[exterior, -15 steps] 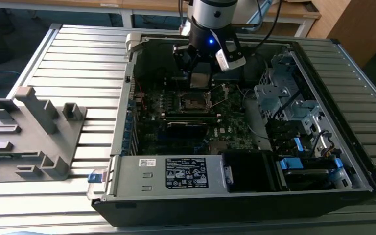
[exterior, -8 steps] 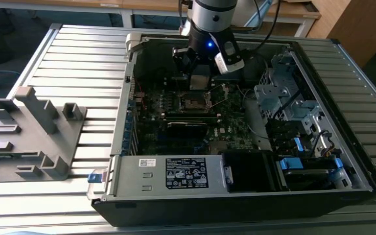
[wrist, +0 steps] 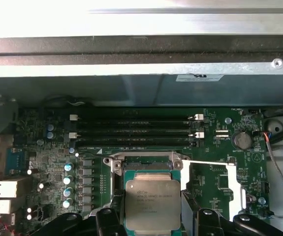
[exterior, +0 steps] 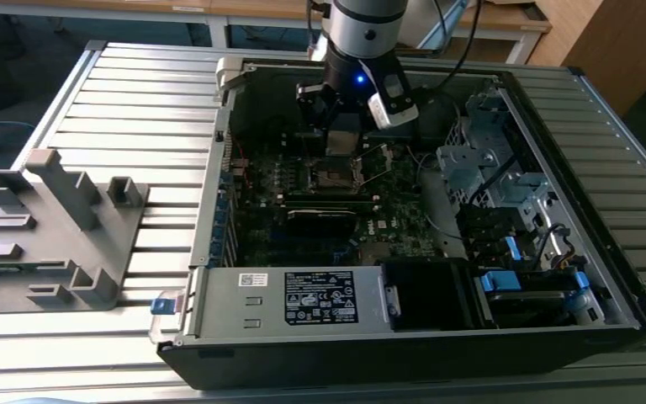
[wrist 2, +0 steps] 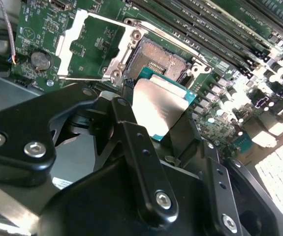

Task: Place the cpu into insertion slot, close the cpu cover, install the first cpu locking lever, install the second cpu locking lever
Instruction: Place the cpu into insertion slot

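Gripping cpu (wrist 2: 161,105) w/ tool (exterior: 343,145) clenched on its edges, just over open socket (wrist 2: 163,56), second wrist view shows cpu cover (wrist 2: 68,42) flipped open beside it, exterior view shows pc case (exterior: 413,358) on slatted metal worktop (exterior: 132,109)

I count one gripper (wrist: 153,219), one cpu (wrist: 152,199) clamped between its fingers, one open socket (wrist 2: 163,56) just ahead of it, one cpu cover (wrist: 234,179) beside that, one coin battery (wrist: 241,140), and two white-latched memory slots (wrist: 134,119) beyond.
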